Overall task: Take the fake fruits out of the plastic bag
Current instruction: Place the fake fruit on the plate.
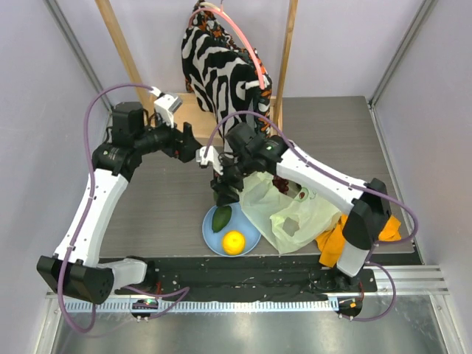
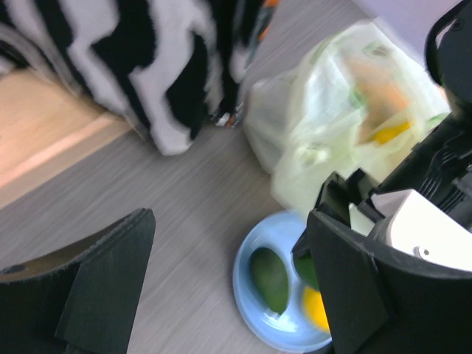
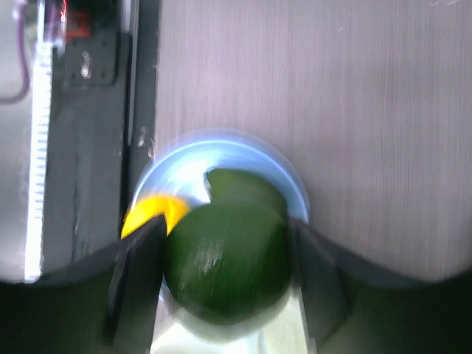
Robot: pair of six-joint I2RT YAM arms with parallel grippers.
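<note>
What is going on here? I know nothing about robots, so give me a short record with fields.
right gripper: shut on green avocado, above the plate
blue plate: holds second avocado and orange
plastic bag: beside the plate, crumpled, contents unclear
left gripper: open, empty

Dark green avocado point(image 1: 221, 219) and orange ball point(image 1: 234, 242) lie on blue plate point(image 1: 209, 234). Second avocado point(image 3: 225, 269) is gripped just above it. Crumpled translucent bag point(image 1: 295, 214) sits right of the plate.

Left fingers point(image 2: 96, 287) wide apart, empty; right fingers point(image 3: 136, 273) tight around avocado point(image 3: 225, 265).
</note>
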